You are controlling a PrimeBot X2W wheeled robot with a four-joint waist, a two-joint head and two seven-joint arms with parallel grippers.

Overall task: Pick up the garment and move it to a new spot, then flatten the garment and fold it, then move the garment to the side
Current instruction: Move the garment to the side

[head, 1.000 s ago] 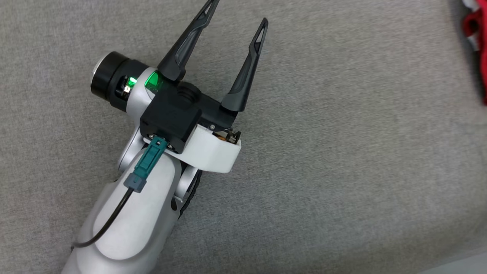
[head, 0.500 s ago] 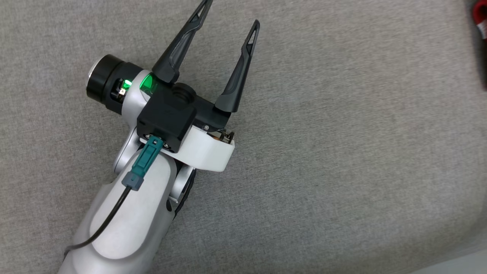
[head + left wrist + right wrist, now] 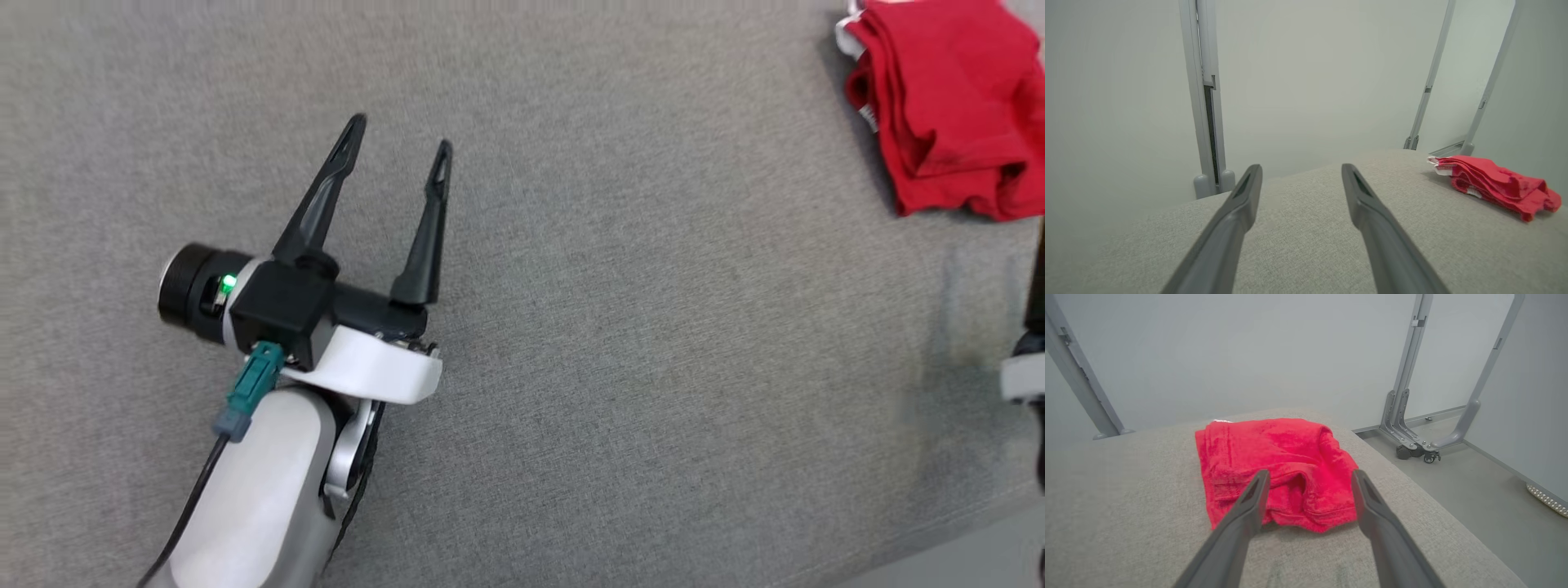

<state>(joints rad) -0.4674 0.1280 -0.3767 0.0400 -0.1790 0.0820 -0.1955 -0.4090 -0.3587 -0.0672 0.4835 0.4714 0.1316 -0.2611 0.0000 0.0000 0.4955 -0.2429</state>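
Looks done: folded red cloth garment [image 3: 939,106] at grey tabletop's [image 3: 653,327] far-right corner; left end effector [image 3: 400,134], right end effector [image 3: 1310,473] spread, empty.

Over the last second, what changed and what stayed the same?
Mostly the camera turned: the whole head view shifted, bringing the folded red garment from a sliver at the right edge into fuller view at upper right. It lies loose on the grey cushion, in front of the open right tool; a release isn't shown. The left tool stayed open and empty.
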